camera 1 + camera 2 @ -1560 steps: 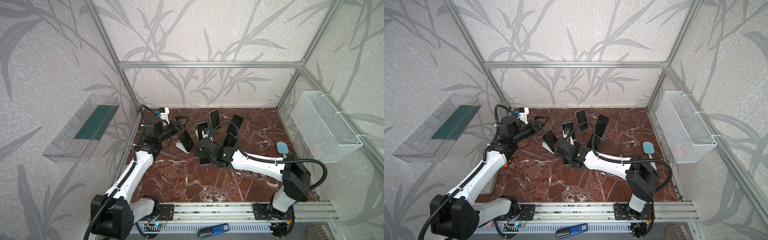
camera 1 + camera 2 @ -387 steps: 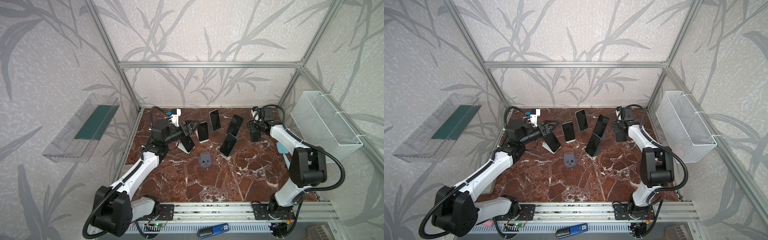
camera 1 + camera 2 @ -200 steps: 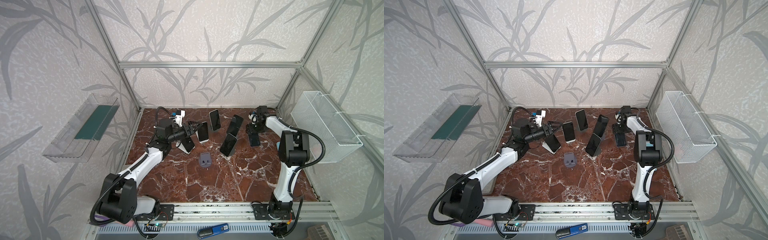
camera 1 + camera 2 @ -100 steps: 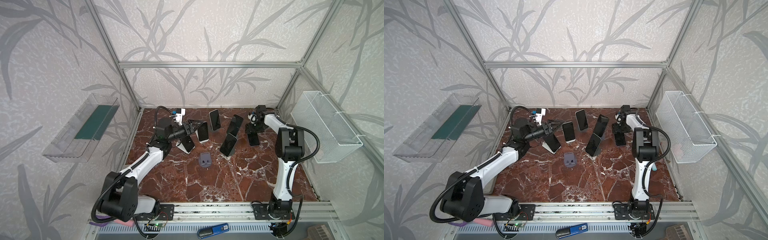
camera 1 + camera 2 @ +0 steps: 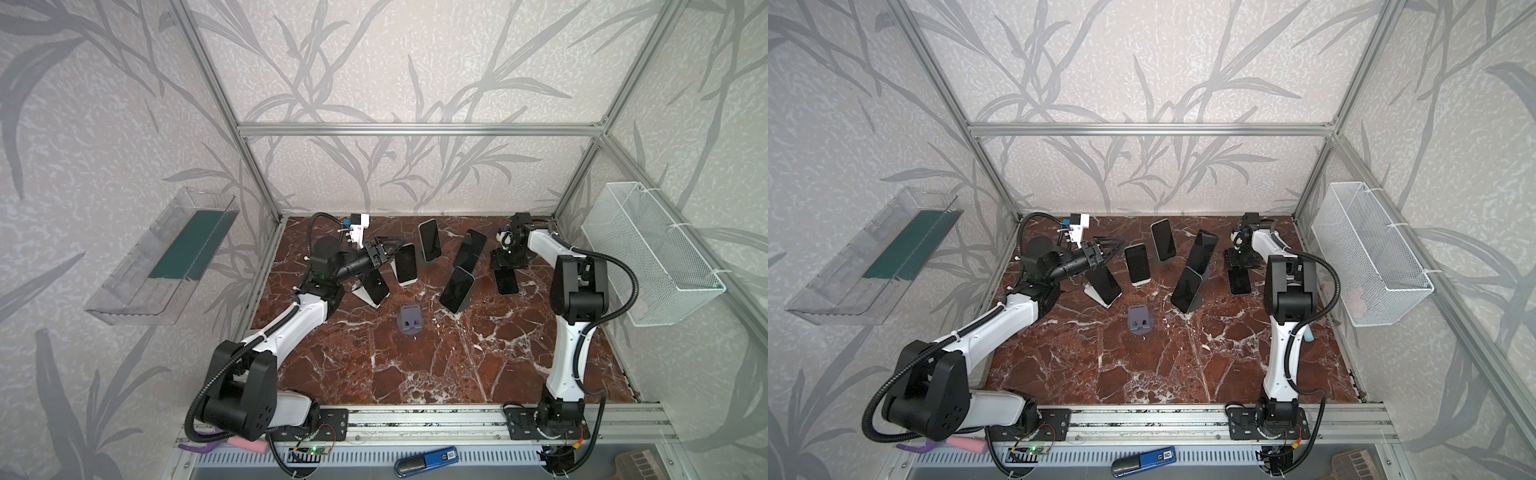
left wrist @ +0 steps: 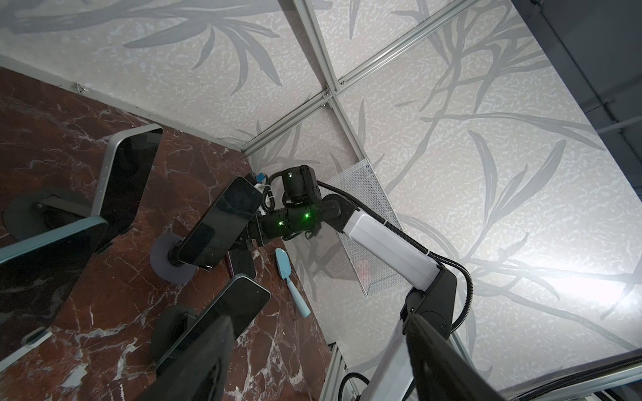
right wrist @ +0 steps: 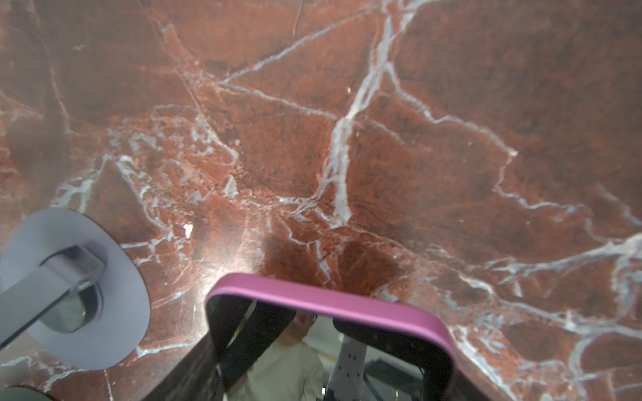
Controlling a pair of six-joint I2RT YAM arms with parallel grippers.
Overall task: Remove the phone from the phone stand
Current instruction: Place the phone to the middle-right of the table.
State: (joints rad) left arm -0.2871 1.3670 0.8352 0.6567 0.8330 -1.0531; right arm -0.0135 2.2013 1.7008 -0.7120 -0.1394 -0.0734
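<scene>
Two fingers of the right gripper are open astride the long edges of the phone, which lies flat on the marble table at the far right, clear of any stand. Treat the phone as rigid and fairly light, with a slippery, breakable glass face; grip the pink case by its edges, never the screen. The left gripper hangs open at the far left. One grey stand stands empty. The wire basket on the right wall appears to hold a small pink item; the clear tray on the left wall holds a green pad.
</scene>
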